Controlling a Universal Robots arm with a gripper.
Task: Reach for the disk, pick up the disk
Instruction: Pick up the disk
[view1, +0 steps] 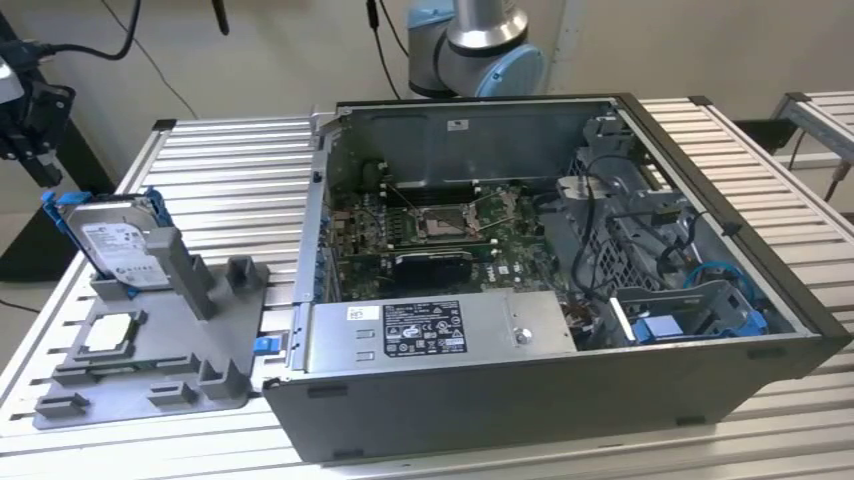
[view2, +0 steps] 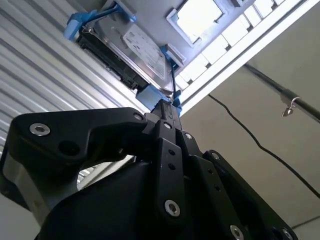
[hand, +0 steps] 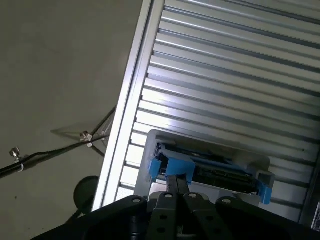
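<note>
Labels on the disk (view1: 118, 248) and case (view1: 534, 400): illegible

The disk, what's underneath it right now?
The disk stands tilted in the grey holder, which lies on the slatted table. The holder's upright post covers part of its lower edge, so how it seats is hidden.

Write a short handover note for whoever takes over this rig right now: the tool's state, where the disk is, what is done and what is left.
Tool: in the second wrist view its tip is right at the blue bracket on the disk's end. It has hold of nothing.
Disk: standing on edge in the grey holder on the ribbed table, to the exterior view's left of the open computer case.
Done: the reach is at or close to its end.
Left: the pick-up. The disk sits in the holder, not yet lifted.
</note>
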